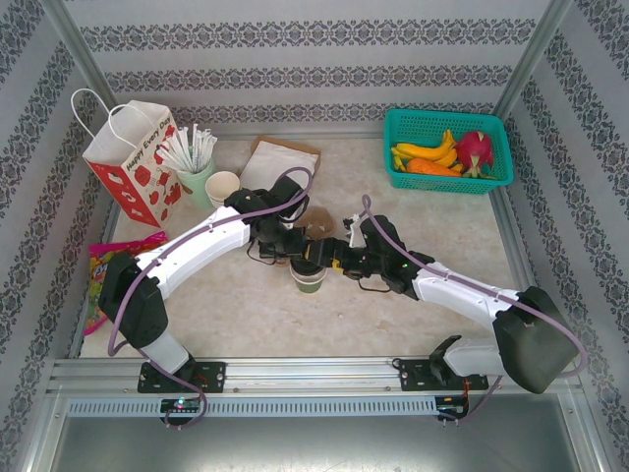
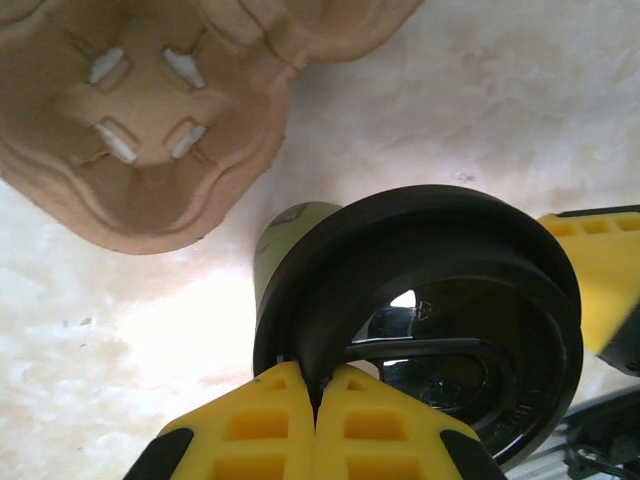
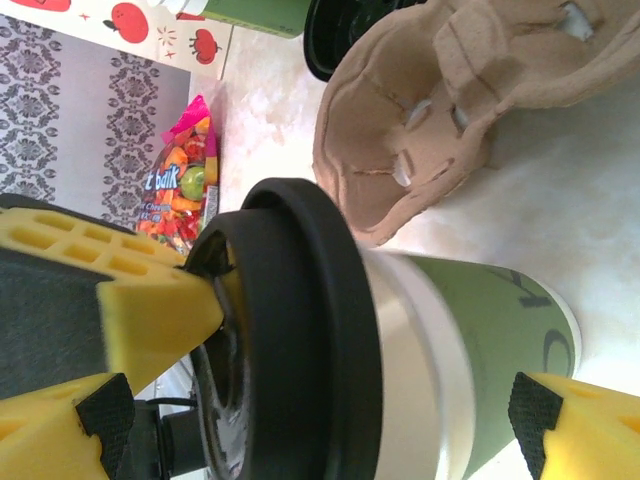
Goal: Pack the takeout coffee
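One takeout coffee (image 1: pixel 309 281), its lid (image 2: pixel 430 330) pinched, not yet packed.
It stands at the middle of the tabletop (image 1: pixel 246 315), just beside the pulp carrier (image 2: pixel 140 130); the left end effector (image 2: pixel 315 392) pinches the lid's rim, and the right end effector (image 3: pixel 320 425) is spread astride the cup. Best, I judge, to close the right low on the wall before lifting, since a rim pinch alone could pop the lid. Count: one coffee, one carrier, one paper bag (image 1: pixel 133 162), one straw cup (image 1: pixel 197 183), one stack of bare cups (image 1: pixel 222 187), one basket (image 1: pixel 444 115).

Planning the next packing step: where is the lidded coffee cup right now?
Seen from above, the lidded coffee cup stands mid-table, just on the near side of the brown cup carrier, with the left tool pinching its lid rim.
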Robot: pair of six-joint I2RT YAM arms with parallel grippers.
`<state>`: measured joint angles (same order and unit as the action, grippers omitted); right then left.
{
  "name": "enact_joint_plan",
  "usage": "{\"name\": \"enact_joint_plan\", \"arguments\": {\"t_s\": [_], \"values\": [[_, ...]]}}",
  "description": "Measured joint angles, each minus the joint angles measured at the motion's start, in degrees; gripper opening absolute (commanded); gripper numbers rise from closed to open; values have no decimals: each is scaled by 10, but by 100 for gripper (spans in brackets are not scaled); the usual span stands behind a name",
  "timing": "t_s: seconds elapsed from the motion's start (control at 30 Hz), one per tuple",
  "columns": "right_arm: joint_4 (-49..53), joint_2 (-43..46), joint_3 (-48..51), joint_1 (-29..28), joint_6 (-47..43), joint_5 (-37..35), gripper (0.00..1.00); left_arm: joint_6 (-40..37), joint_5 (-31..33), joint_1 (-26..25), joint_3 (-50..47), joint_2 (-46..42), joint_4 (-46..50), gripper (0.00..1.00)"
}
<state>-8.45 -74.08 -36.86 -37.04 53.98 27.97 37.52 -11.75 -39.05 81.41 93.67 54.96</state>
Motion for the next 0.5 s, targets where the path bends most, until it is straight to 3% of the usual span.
{"name": "enact_joint_plan", "arguments": {"t_s": [0.5], "values": [[1, 0, -5, -3, 0, 0, 98, 0, -17, 0, -2, 0, 4, 0]]}}
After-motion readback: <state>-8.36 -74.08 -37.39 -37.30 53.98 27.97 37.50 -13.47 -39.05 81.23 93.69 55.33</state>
